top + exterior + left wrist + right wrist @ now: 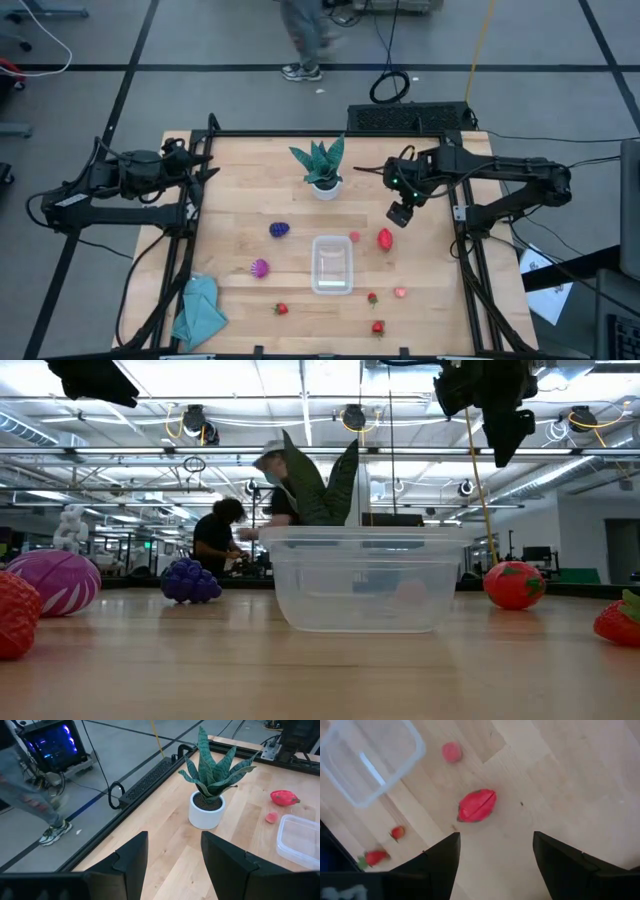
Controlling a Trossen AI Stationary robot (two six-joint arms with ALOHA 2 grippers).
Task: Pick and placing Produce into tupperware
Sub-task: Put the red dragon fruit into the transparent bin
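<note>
The left tool (208,166) waits at the desk's (240,215) far left corner, its fingers (131,860) spread apart and holding nothing. A crumpled teal cloth (199,309) lies at the near left edge. Right of it, a round magenta fruit (260,268) with pale stripes sits near a knobbly dark purple grape cluster (280,230), and a small red strawberry (281,309) rests closer to the near edge. A green spiky plant in a white pot (324,170) stands toward the far side. The tupperware (332,265), clear and rectangular with rounded corners, sits at mid-desk with nothing in it. Just beside its far right corner is a small pale pink fruit (354,237), then a larger glossy red dragon fruit. Nearer the front lie two small red strawberries with green caps (372,298) (378,327) and a pinkish piece (400,293). The right tool (399,214) hangs above the desk just beyond the large dragon fruit, its fingers (442,857) parted and empty.
</note>
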